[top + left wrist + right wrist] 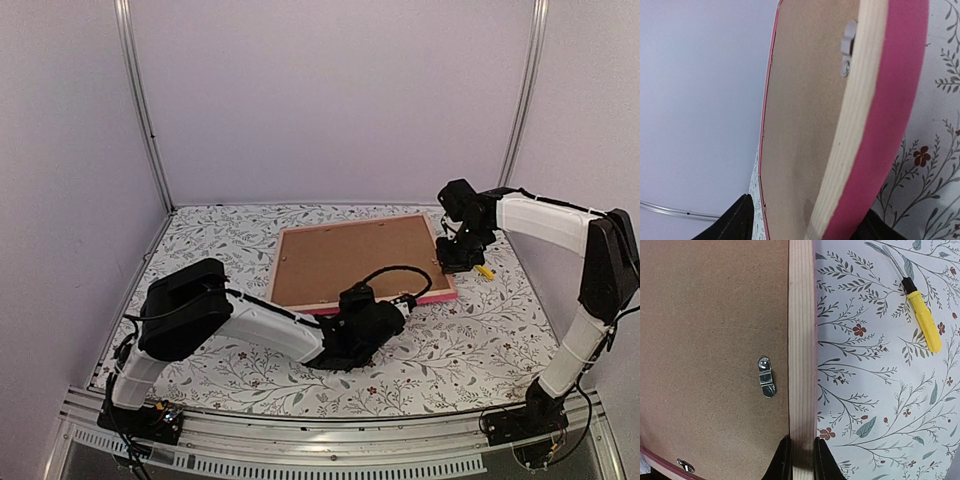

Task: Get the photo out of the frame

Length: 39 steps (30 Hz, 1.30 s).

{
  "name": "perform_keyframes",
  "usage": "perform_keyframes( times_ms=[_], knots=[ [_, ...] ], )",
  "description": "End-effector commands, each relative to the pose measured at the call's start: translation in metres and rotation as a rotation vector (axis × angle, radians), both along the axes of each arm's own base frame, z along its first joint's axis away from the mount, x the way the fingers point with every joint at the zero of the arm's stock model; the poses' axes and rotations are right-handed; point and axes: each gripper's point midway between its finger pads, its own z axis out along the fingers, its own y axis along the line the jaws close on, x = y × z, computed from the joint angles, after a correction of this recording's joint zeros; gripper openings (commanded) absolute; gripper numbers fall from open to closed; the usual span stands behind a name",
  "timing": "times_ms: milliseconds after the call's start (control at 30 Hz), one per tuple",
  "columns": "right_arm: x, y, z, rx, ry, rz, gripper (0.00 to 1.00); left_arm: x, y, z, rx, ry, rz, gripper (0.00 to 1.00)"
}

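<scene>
On desk (pixel 480 340), frame (pixel 432 297) lies face-down: pink edge, brown backing board (pixel 355 262) up, photo hidden beneath. Left end effector (pixel 805 231) is closing on near rail, fingertips cropped; right end effector (pixel 801 462) clamps right rail.

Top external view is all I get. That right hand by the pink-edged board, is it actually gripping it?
Observer: Yes. Its wrist camera shows the right hand with a finger on each side of the bare wooden rail of the frame.
Operator: What keeps the brown board in?
Observer: A small metal clip lies on the backing board, alongside that rail without reaching it.
Operator: And the yellow speck nearby?
Observer: A screwdriver with a yellow handle, lying on the flowered cloth, apart from the frame.
</scene>
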Motion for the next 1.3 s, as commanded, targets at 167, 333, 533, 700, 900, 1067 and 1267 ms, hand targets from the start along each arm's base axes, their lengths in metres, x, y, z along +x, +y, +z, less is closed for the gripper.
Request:
perform_keyframes(
  times_ms=[167, 333, 533, 700, 900, 1067, 1267],
  knots=[
    [0.01, 0.015, 0.043, 0.095, -0.115, 0.011, 0.0, -0.006, -0.011, 0.013, -0.059, -0.065, -0.012, 0.43],
    [0.009, 0.018, 0.052, 0.126, -0.136, 0.012, 0.0, -0.005, -0.009, 0.022, -0.063, -0.092, -0.011, 0.32],
    [0.008, 0.024, 0.063, 0.179, -0.166, 0.023, 0.04, -0.005, -0.007, 0.034, -0.073, -0.116, -0.008, 0.09],
    [0.006, 0.033, 0.078, 0.251, -0.201, 0.039, 0.17, -0.005, -0.005, 0.054, -0.102, -0.155, -0.006, 0.0],
    [0.008, 0.048, 0.124, 0.383, -0.321, 0.079, 0.62, -0.005, 0.0, 0.085, -0.143, -0.214, -0.003, 0.0],
    [0.011, 0.055, 0.175, 0.489, -0.476, 0.101, 0.87, -0.006, 0.005, 0.123, -0.202, -0.275, -0.005, 0.0],
    [0.02, 0.048, 0.227, 0.529, -0.673, 0.072, 0.94, -0.006, 0.011, 0.173, -0.271, -0.332, -0.008, 0.0]
  ],
)
